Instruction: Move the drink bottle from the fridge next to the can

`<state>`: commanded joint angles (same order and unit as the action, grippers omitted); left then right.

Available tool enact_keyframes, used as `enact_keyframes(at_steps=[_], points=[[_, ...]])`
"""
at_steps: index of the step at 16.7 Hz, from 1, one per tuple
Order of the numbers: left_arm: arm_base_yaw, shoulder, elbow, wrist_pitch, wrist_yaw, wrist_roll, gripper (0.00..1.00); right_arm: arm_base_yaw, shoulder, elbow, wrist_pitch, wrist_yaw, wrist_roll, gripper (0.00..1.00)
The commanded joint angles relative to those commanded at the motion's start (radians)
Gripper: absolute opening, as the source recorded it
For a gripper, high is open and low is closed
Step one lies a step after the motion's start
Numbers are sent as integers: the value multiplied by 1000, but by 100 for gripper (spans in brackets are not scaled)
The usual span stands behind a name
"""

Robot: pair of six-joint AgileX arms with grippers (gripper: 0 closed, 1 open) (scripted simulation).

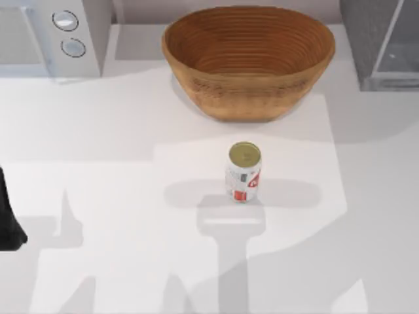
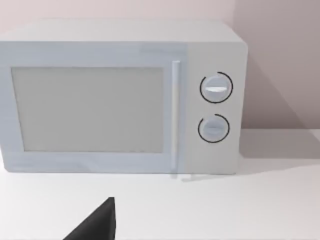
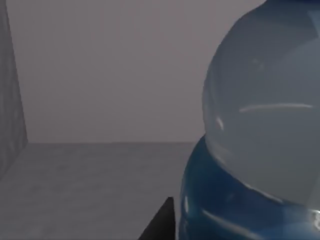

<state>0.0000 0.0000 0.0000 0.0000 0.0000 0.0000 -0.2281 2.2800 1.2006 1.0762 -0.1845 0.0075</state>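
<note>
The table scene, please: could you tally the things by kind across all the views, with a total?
Appliances: 2, the white microwave and the grey fridge.
Drink containers: 2, the can and the drink bottle inside the fridge.
Baskets: 1, the woven basket.
Total: 5.

Surface finishes as I see them. The tabletop [image 1: 98, 196] is smooth, matt white. The basket [image 1: 249, 62] looks like coiled wicker, ribbed and warm brown. The can [image 1: 243, 173] has a dull gold metal top and glossy printed sides. The microwave [image 2: 120, 95] is smooth pale plastic. The drink bottle [image 3: 260, 125] is clear glossy plastic with a shiny blue label. The fridge [image 1: 373, 39] is speckled matt grey.
</note>
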Motion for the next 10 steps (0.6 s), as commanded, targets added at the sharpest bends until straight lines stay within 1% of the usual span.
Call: enact_keyframes(at_steps=[6,10], points=[[0,0,0,0,0,0,100,0,-111,22,-136,-2,1,0],[0,0,0,0,0,0,100,0,-129,26,-155,-2,1,0]])
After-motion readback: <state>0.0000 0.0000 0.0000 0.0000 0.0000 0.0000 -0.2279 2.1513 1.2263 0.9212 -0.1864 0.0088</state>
